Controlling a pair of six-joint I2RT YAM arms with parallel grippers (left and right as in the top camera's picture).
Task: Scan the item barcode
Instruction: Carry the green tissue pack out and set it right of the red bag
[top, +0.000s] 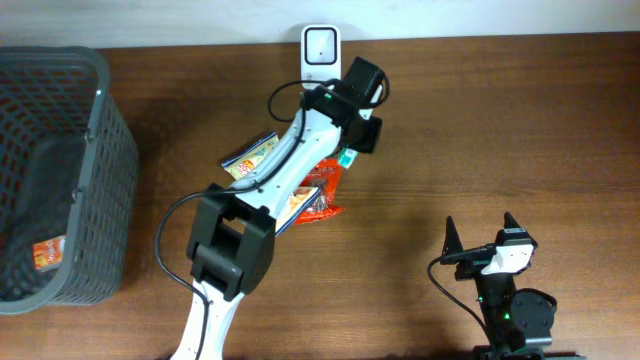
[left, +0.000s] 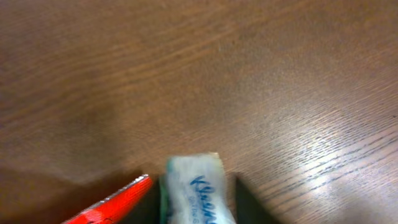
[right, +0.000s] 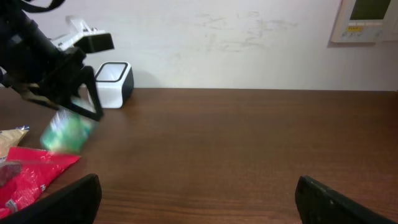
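Tissue pack (left: 198, 198): seen between half-parted jaws of left gripper (top: 350, 155), seemingly loose, brought near scanner (top: 321, 48) for barcode reading.

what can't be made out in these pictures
- tissue pack: no barcode shows. The bottom edge cuts it off in the left wrist view, and it is blurred in the right wrist view.
- left pincer: it is unclear whether it grips the pack. Overhead, its own body covers the fingertips.
- snack packets: partly hidden under the left arm overhead.
- packet in the basket: too small to read overhead.
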